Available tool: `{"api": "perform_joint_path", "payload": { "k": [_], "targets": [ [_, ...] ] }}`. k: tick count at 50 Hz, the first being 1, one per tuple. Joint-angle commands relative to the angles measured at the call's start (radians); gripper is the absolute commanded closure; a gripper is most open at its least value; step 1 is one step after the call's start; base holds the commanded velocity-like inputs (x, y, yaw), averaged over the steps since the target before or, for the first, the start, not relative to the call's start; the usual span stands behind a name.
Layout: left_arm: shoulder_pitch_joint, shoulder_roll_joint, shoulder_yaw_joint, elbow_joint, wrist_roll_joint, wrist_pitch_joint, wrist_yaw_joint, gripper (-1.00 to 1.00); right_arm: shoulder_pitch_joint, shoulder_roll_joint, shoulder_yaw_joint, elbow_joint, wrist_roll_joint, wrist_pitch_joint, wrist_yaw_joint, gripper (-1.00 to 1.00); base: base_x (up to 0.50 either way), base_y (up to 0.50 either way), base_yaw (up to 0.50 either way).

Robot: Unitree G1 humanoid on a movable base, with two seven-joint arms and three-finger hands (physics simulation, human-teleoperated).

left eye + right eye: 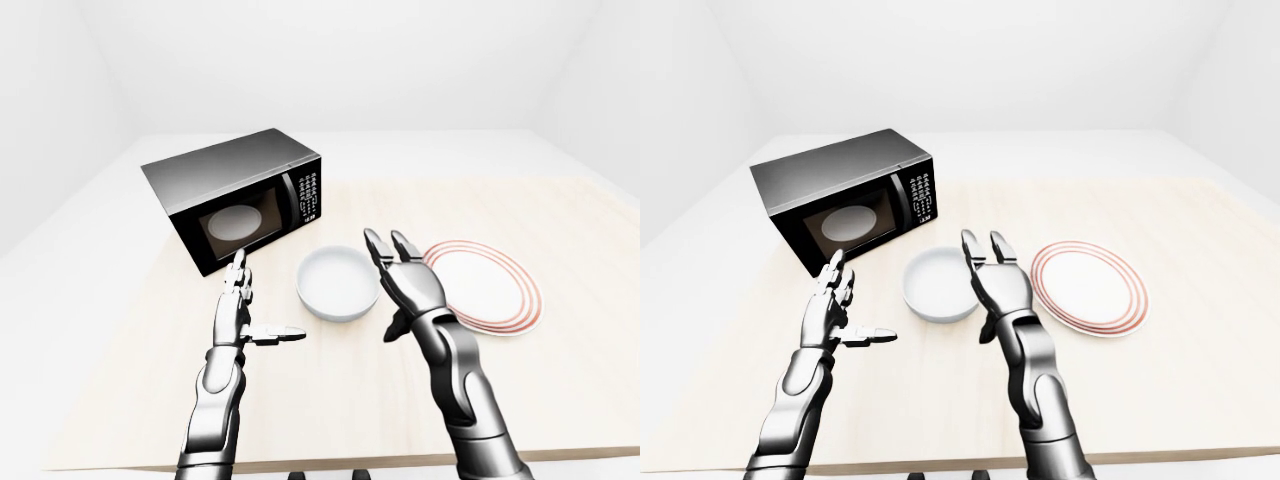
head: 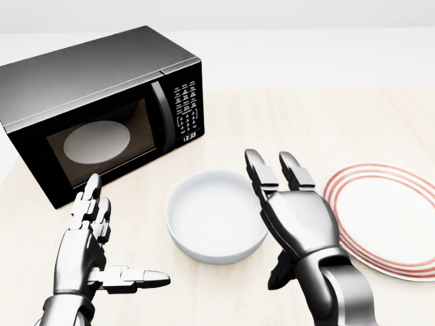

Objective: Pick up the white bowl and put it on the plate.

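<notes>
The white bowl (image 2: 207, 214) stands empty on the light wooden table (image 2: 285, 115), low in the middle of the head view. To its right lies the white plate (image 2: 391, 227) with red rings, nothing on it. My right hand (image 2: 275, 221) is open, its back toward the camera and its fingers (image 2: 262, 175) pointing up. It stands against the bowl's right rim and hides part of it; I cannot tell whether it touches. My left hand (image 2: 122, 238) is open at the bottom left, thumb out toward the bowl, a hand's width away from it.
A black microwave (image 2: 95, 115) with its door closed stands at the upper left, close behind the bowl and my left hand. In the left-eye view the table's near edge (image 1: 350, 462) runs along the bottom, and white floor and walls lie beyond.
</notes>
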Motion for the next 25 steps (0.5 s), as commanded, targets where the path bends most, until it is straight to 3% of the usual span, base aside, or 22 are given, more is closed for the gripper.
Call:
{"api": "perform_joint_path", "payload": {
  "k": [1, 5, 12, 25],
  "targets": [
    [0.0, 0.0, 0.0, 0.0, 0.0, 0.0, 0.0, -1.0, 0.005, 0.012, 0.023, -0.002, -0.011, 0.008, 0.18, -1.0, 0.0, 0.0, 0.0],
    [0.0, 0.0, 0.0, 0.0, 0.0, 0.0, 0.0, -1.0, -0.003, 0.017, 0.025, -0.011, 0.0, 0.031, 0.255, -1.0, 0.0, 0.0, 0.0],
    [0.0, 0.0, 0.0, 0.001, 0.0, -0.001, -0.001, -1.0, -0.015, 0.022, 0.036, -0.021, 0.003, 0.039, 0.353, -1.0, 0.0, 0.0, 0.0],
    [0.0, 0.0, 0.0, 0.001, 0.0, -0.001, 0.0, -1.0, -0.056, 0.032, 0.049, 0.074, -0.003, 0.039, 0.347, -1.0, 0.0, 0.0, 0.0]
  ]
}}
